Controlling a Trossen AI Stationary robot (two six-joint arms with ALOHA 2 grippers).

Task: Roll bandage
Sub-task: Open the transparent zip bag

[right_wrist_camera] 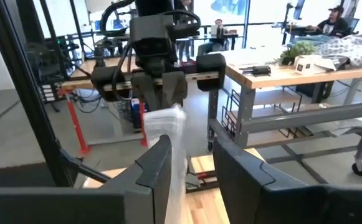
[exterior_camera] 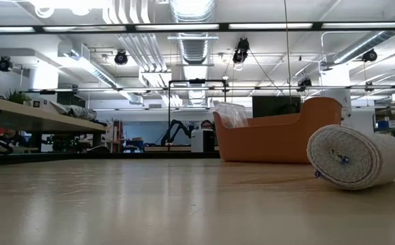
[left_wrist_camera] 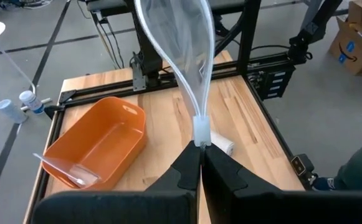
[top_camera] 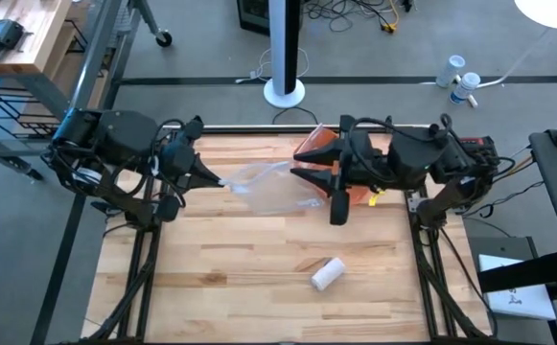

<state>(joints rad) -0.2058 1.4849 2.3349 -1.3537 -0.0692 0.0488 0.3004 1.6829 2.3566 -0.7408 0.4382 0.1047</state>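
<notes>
A rolled white bandage (top_camera: 328, 273) lies on its side on the wooden table's near part, and it also shows in the low view (exterior_camera: 357, 156). A clear plastic bag (top_camera: 268, 187) hangs in the air between my two grippers. My left gripper (top_camera: 213, 178) is shut on the bag's left end. My right gripper (top_camera: 295, 165) stands open above the orange bin (top_camera: 318, 146), one finger on each side of the bag's right end (right_wrist_camera: 168, 121). Neither gripper is near the bandage. My left gripper pinches the bag's thick rim (left_wrist_camera: 199, 132) between its two fingertips, coming from the table's left and slanting a little downward. The bag reaches away from the fingers toward the right arm, clear of the table. My right gripper is open around the bag's other end; the film runs along the inner side of one finger (right_wrist_camera: 159, 165), and I cannot tell whether they touch.
The orange bin (left_wrist_camera: 100, 149) sits at the table's far right and holds another clear bag (left_wrist_camera: 62, 169). Bare wood (top_camera: 220, 278) spreads over the near half around the bandage. Black frame rails (top_camera: 422, 268) run along the table's sides.
</notes>
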